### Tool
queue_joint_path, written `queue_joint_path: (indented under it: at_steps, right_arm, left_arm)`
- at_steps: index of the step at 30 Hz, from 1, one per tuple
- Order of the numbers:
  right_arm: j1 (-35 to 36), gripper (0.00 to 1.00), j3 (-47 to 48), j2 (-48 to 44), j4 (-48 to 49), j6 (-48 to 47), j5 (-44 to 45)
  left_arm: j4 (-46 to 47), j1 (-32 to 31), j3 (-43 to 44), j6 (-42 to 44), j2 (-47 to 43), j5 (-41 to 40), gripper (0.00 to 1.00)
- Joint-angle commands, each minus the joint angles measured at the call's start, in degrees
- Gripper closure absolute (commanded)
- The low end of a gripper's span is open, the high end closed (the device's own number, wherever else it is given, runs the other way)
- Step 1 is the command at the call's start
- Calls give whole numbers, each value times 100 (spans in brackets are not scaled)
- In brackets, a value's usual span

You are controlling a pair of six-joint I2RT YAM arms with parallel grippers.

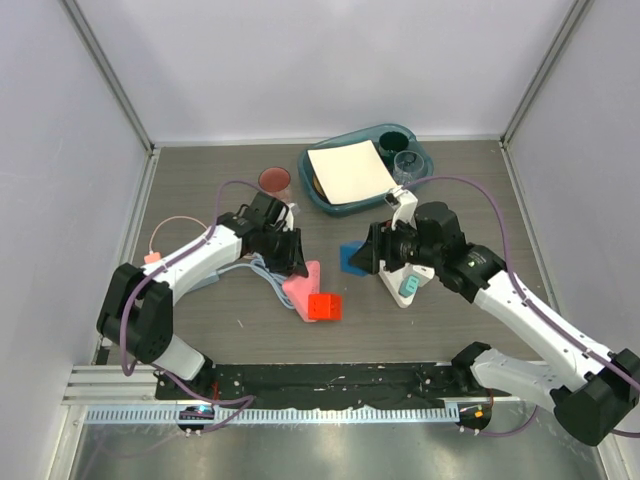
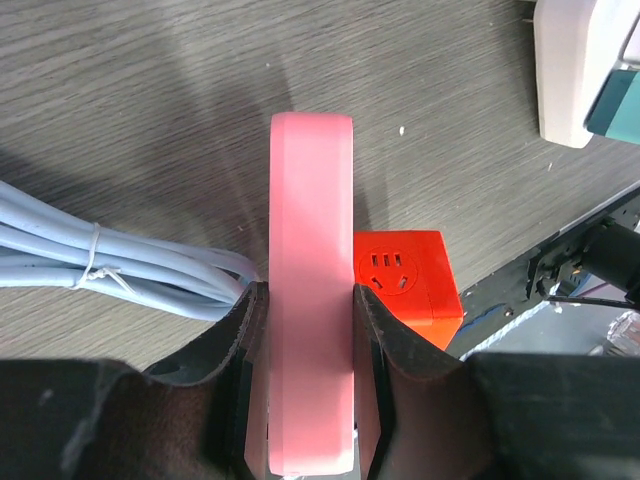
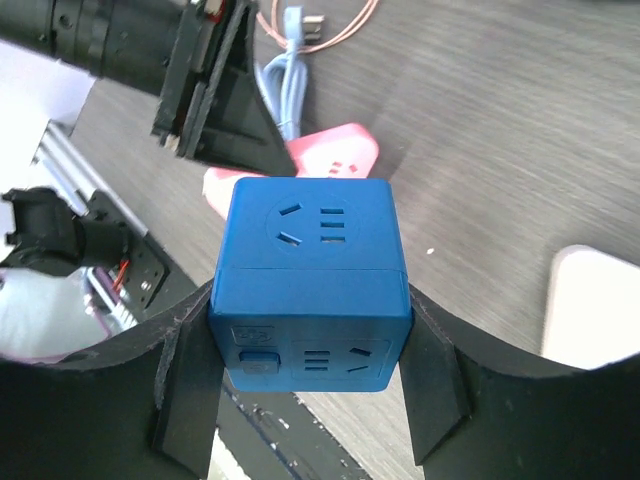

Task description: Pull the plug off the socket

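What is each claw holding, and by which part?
Left gripper: the slim pink oblong power strip, pinched across its long sides. Right gripper: the blue plastic outlet cube, pinched by two opposite side faces.

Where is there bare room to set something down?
Bare wood: far left corner beside the brown bowl, and the near strip between the red cube and the base rail. Crowded in the centre, around the pink strip and blue cube.

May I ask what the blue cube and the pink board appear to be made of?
The blue cube: likely matte moulded plastic, given crisp seams and outlet slots. The pink board: probably smooth satin plastic, given rounded edges, soft sheen.
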Motion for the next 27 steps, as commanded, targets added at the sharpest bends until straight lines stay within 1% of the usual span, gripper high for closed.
queue_joint_path:
  at_steps: [1, 2, 3, 5, 6, 9, 10, 12, 13, 14, 17, 18, 19, 20, 21, 22, 24, 25, 27]
  right_arm:
    - [-7, 99, 397, -317, -77, 54, 1076]
    - [-16, 98, 415, -361, -146, 133, 1827]
    - [-25, 94, 432, -414, -173, 168, 2269]
    - [-77, 93, 450, -528, -252, 186, 2991]
    - [-104, 94, 476, -546, -287, 177, 3612]
    - [-323, 93, 511, -467, -367, 134, 4441]
    - [-411, 93, 529, -363, -367, 107, 4523]
    - [-771, 93, 590, -213, -367, 63, 4655]
    - [-929, 93, 617, -108, -358, 72, 4742]
    - [-1235, 93, 652, 85, -358, 55, 4735]
    - [-1825, 91, 836, 585, -262, 72, 4463]
    - [-2218, 90, 854, 710, -218, 98, 4332]
    - [-2405, 88, 863, 824, -130, 194, 3956]
    - [-2624, 82, 846, 1077, -51, 273, 3561]
    - [-2974, 80, 802, 1184, 80, 326, 3183]
    - [-3135, 80, 758, 1307, 290, 475, 2900]
    - [-3329, 78, 635, 1596, 485, 511, 2748]
    - [-3634, 77, 617, 1703, 668, 503, 2722]
    - [-3978, 77, 643, 2132, 828, 555, 2206]
  left_arm:
    - [-242, -24, -64, 281, 41, -430, 100]
    - [-224, -15, -72, 273, 6, -378, 100]
    - [-137, -15, -81, 264, -20, -229, 100]
    - [-31, -6, -116, 238, -143, -88, 100]
    - [74, -15, -160, 229, -179, 104, 100]
    - [389, -6, -256, 19, -223, 430, 100]
    - [513, -6, -309, -104, -179, 745, 100]
    - [838, -6, -336, -403, -65, 1098, 100]
    - [848, -6, -284, -448, 5, 1300, 100]
    - [840, -6, -240, -483, 119, 1354, 100]
    - [831, -15, -38, -615, 242, 1337, 100]
    - [778, -15, 111, -615, 286, 1328, 100]
    - [734, -15, 182, -563, 313, 1319, 100]
    - [612, -15, 322, -528, 365, 1293, 100]
    - [559, -15, 375, -484, 383, 1284, 100]
    - [532, -15, 402, -396, 384, 1275, 100]
    - [593, -15, 306, -369, 296, 1118, 100]
    - [654, -15, 236, -360, 261, 1091, 100]
    - [673, -6, 191, -378, 199, 1204, 100]
